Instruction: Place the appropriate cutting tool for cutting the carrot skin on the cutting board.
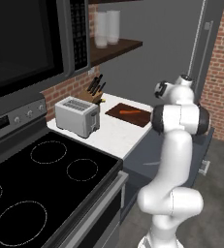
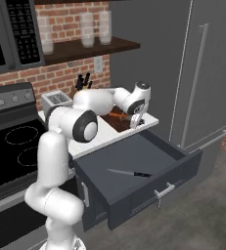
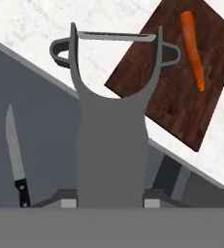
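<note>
Gripper (image 3: 111,203): clamped on grey peeler (image 3: 112,121), over the counter edge.
Carrot (image 3: 192,49): lying on cutting board (image 3: 176,97).
Drawer (image 2: 134,161): open, knife (image 2: 130,173) inside.

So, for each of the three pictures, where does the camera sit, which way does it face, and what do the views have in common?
Left base view: behind the arm's left, facing over stove and toaster; arm at right.
Right base view: behind its right, facing the open drawer holding a knife; the arm reaches to the gripper.
Hand view: on the hand, looking down past the held peeler.
Shared: all three show the cutting board; the left base and hand views show the carrot on it.
</note>
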Robot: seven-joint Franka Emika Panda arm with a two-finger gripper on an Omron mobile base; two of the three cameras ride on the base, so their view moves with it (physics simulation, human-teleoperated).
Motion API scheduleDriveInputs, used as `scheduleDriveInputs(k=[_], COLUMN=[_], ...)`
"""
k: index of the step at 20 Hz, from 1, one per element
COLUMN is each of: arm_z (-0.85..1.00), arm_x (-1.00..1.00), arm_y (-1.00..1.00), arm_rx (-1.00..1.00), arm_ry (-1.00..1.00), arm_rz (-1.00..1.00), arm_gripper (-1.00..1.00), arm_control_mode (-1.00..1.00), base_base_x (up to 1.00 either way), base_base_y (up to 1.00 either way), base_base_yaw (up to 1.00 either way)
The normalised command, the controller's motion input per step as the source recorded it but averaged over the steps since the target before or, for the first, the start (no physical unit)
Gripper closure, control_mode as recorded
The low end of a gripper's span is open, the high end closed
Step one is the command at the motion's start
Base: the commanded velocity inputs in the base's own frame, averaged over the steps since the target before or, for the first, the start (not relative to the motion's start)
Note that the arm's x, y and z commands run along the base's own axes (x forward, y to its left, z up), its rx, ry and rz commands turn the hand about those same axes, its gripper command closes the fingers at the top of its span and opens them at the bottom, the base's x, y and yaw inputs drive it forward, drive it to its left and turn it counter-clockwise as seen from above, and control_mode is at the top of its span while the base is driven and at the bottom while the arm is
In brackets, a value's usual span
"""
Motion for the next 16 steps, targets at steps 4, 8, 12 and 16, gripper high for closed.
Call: scheduleDriveInputs(k=[4, 8, 12, 16], arm_z=[0.0, -0.01, -0.01, 0.0], arm_x=[0.49, 0.56, 0.54, 0.55], arm_y=[0.78, 0.67, 0.29, 0.03], arm_rx=[-0.08, -0.07, -0.03, 0.0], arm_ry=[0.06, 0.15, 0.16, 0.17], arm_rz=[0.0, 0.0, 0.0, 0.03], arm_gripper=[1.0, 1.0, 1.0, 1.0], arm_control_mode=[-1.0, -1.0, -1.0, -1.0], base_base_x=[0.0, 0.0, 0.0, 0.0], base_base_y=[0.0, 0.0, 0.0, 0.0], base_base_yaw=[0.0, 0.0, 0.0, 0.0])
